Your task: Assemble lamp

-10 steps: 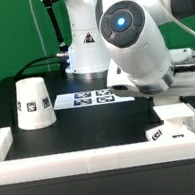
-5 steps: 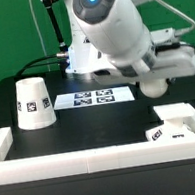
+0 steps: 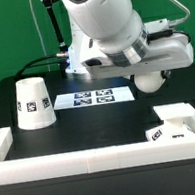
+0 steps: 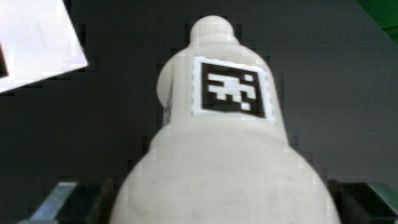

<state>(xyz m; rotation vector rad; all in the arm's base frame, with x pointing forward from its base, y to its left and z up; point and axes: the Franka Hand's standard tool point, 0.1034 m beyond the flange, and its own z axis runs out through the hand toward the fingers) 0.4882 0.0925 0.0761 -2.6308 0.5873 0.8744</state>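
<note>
My gripper (image 3: 148,68) is shut on the lamp's bulb and holds it in the air above the table. Its round white ball (image 3: 148,79) shows under the hand in the exterior view. In the wrist view the bulb (image 4: 222,120) fills the picture with a square tag on it, its stem pointing away, between my two fingers (image 4: 54,203). The cup-shaped shade (image 3: 34,103) stands on the table at the exterior view's left. The flat square base (image 3: 176,122) lies at the front right, and a corner of the marker board shows in the wrist view (image 4: 36,45).
The marker board (image 3: 96,98) lies on the black table behind the middle. A long white border rail (image 3: 84,156) runs along the front and turns up both sides. The arm's own base (image 3: 79,53) stands at the back.
The arm has risen and swung toward the exterior view's left, lifting the bulb up from near the base. The shade and the base have not moved.
</note>
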